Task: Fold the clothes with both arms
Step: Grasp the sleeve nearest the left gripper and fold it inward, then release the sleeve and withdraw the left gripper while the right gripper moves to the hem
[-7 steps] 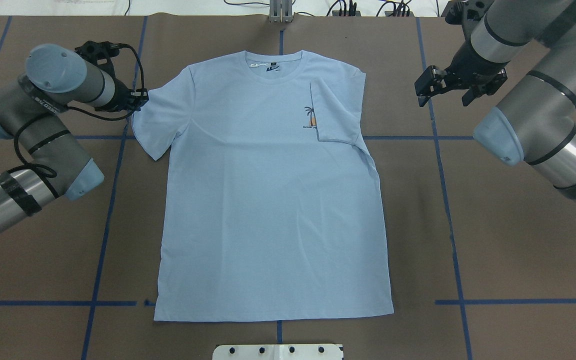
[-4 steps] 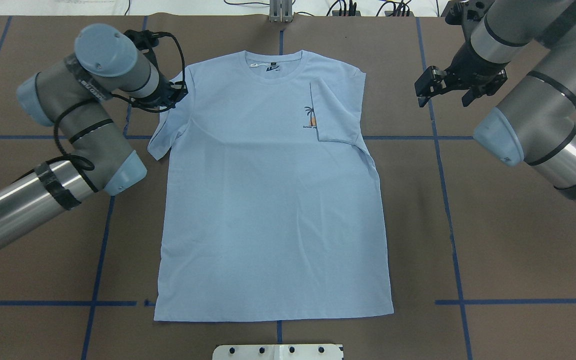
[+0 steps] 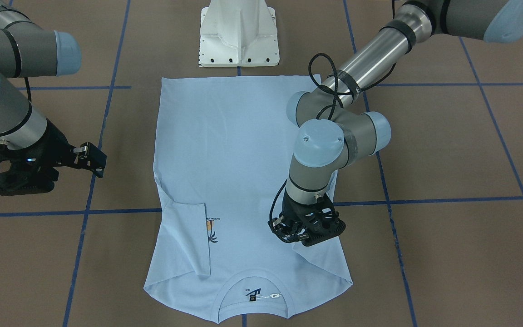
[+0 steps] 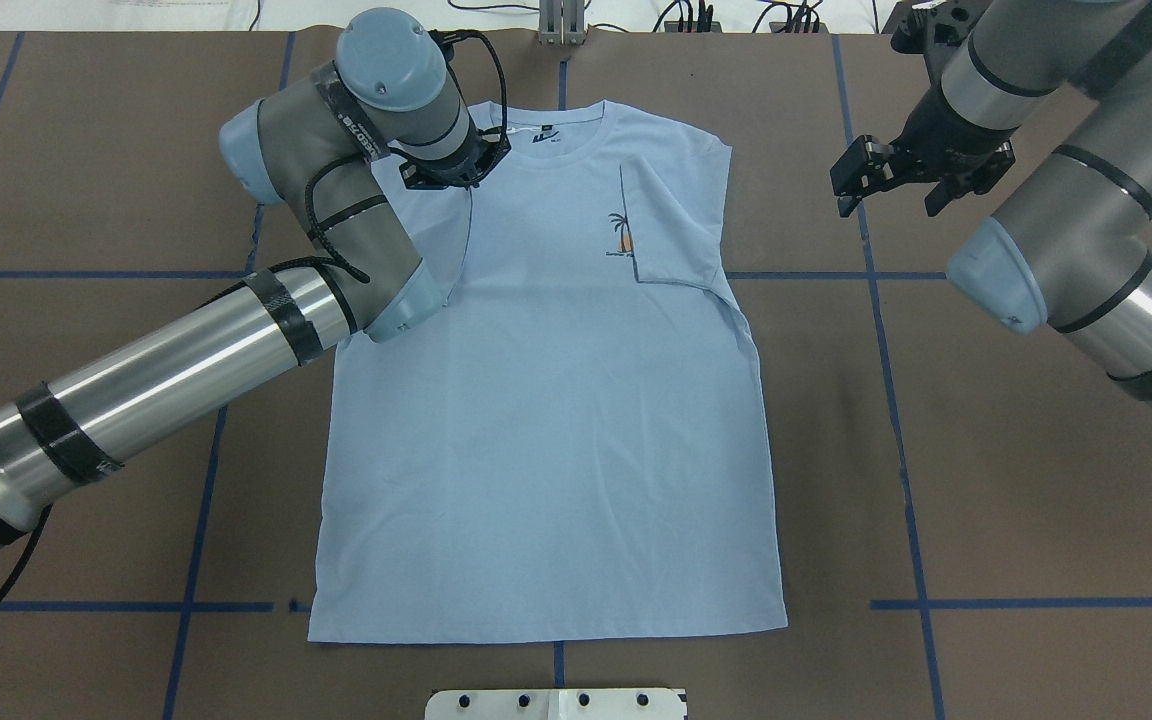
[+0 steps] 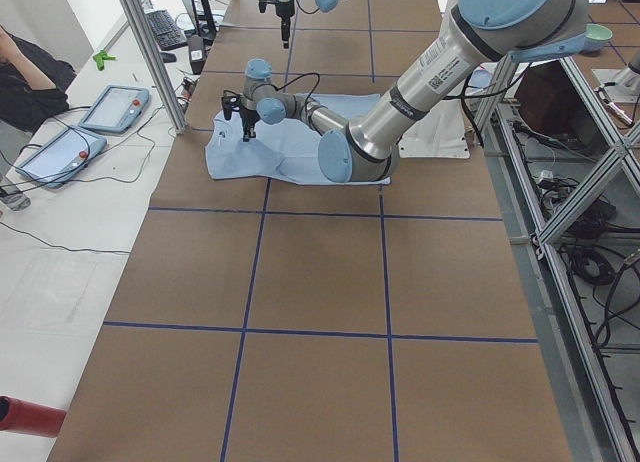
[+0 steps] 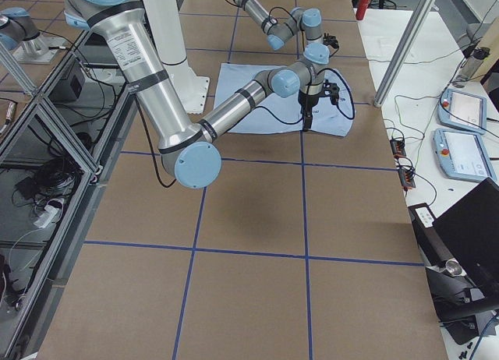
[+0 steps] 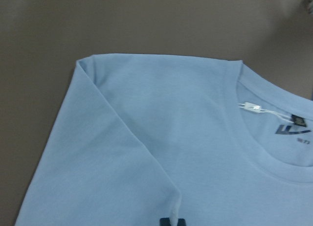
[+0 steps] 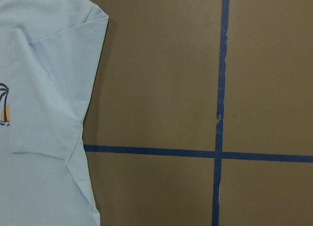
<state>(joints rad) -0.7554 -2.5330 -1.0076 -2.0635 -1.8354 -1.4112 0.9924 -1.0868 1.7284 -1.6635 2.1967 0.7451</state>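
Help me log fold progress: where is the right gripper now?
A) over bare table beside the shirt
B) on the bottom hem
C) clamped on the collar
A: the right gripper hangs over the brown table, clear of the light blue T-shirt.

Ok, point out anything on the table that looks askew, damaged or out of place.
Nothing is damaged or spilled. The T-shirt lies square, but its folded-in sleeve overlaps the edge of the chest print, and a slanted crease runs below that fold.
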